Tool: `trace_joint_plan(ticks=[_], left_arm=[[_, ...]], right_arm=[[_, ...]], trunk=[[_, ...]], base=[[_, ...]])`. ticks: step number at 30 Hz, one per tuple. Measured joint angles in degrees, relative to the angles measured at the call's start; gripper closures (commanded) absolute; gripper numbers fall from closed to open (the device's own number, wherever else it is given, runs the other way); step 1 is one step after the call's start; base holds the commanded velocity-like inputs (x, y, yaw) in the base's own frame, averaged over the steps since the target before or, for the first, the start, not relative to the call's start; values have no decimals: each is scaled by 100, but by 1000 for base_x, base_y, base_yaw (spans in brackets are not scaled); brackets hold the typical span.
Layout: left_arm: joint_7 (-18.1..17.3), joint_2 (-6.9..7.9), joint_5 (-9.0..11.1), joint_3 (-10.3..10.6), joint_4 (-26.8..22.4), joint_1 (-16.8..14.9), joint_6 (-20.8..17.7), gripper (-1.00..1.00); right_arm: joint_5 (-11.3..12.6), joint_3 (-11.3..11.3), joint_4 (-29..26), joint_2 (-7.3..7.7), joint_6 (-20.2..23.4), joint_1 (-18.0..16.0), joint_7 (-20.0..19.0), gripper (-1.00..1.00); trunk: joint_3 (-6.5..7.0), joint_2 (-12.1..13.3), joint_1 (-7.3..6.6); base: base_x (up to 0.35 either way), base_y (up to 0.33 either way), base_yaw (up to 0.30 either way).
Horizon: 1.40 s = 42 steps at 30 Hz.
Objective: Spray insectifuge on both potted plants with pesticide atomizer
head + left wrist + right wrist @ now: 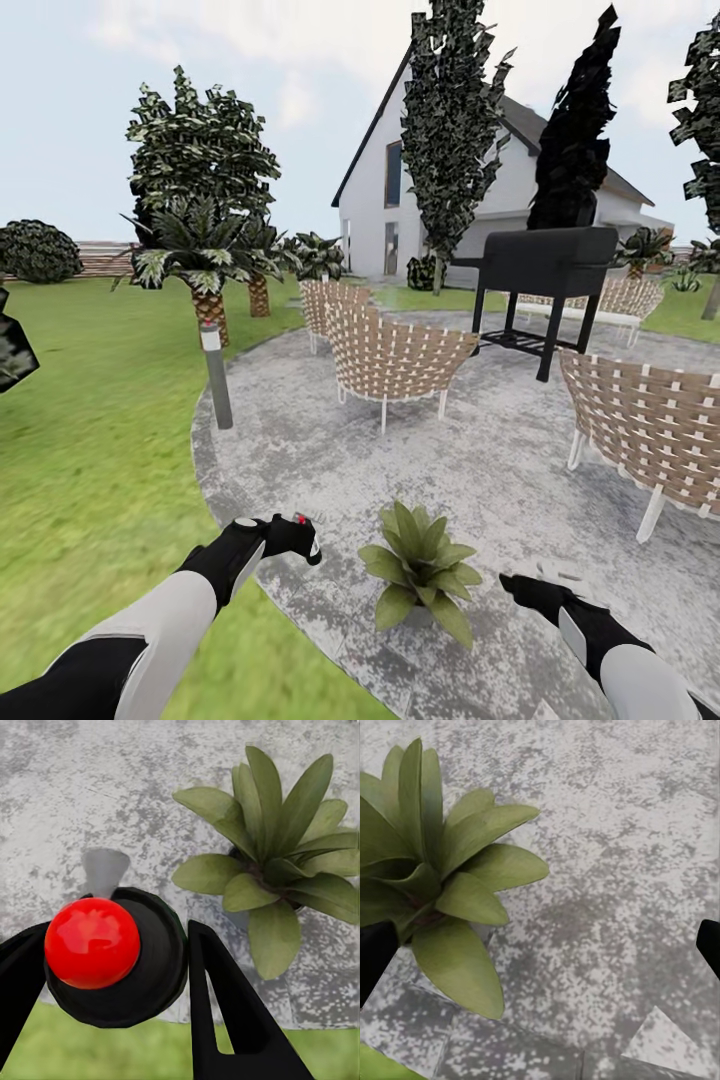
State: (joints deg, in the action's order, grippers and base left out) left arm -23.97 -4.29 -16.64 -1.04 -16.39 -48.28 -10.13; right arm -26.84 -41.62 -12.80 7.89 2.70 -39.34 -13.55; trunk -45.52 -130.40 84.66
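My left gripper [300,542] is shut on the pesticide atomizer [298,520], low over the patio's edge. In the left wrist view the atomizer's dark round head with its red dot [92,943] sits between the black fingers [225,1012]. One potted plant [420,572], a rosette of broad light-green leaves, stands on the grey paving just right of that gripper and also appears beyond the atomizer [274,870]. My right gripper [515,586] hovers open to the plant's right. In the right wrist view the plant [442,881] lies near one side of the open right gripper [540,945].
A grey bollard lamp [216,375] stands at the patio's left rim. Wicker chairs [395,360] [650,425] and a black grill [545,265] occupy the patio farther on. A palm [205,265] rises from the lawn [90,450] on the left. A white house [400,190] stands behind.
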Motion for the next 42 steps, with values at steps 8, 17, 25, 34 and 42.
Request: trace_joint_plan(ticks=[8, 17, 25, 34, 42], left_arm=[[-1, 0, 0, 0, 0, 2, 0, 100], [0, 0, 0, 0, 0, 0, 0, 100], [0, 0, -1, 0, 0, -2, 0, 100], [-1, 0, -1, 0, 0, 2, 0, 100], [-2, 0, -1, 0, 0, 2, 0, 100]], right_arm=[[0, 0, 0, 2, 0, 0, 2, -100], [0, 0, 0, 3, 0, 0, -1, -100], [0, 0, 0, 3, 0, 1, 12, -100], [0, -4, 0, 3, 0, 0, 6, -100], [0, -4, 0, 2, 0, 2, 19, -100]], trunk=[[216, 321, -176], [460, 682, -373], [666, 1003, -549], [888, 1364, -747], [1081, 1685, -923]], base=[[0, 0, 0], [0, 0, 0], [0, 0, 0], [0, 0, 0], [0, 0, 0]])
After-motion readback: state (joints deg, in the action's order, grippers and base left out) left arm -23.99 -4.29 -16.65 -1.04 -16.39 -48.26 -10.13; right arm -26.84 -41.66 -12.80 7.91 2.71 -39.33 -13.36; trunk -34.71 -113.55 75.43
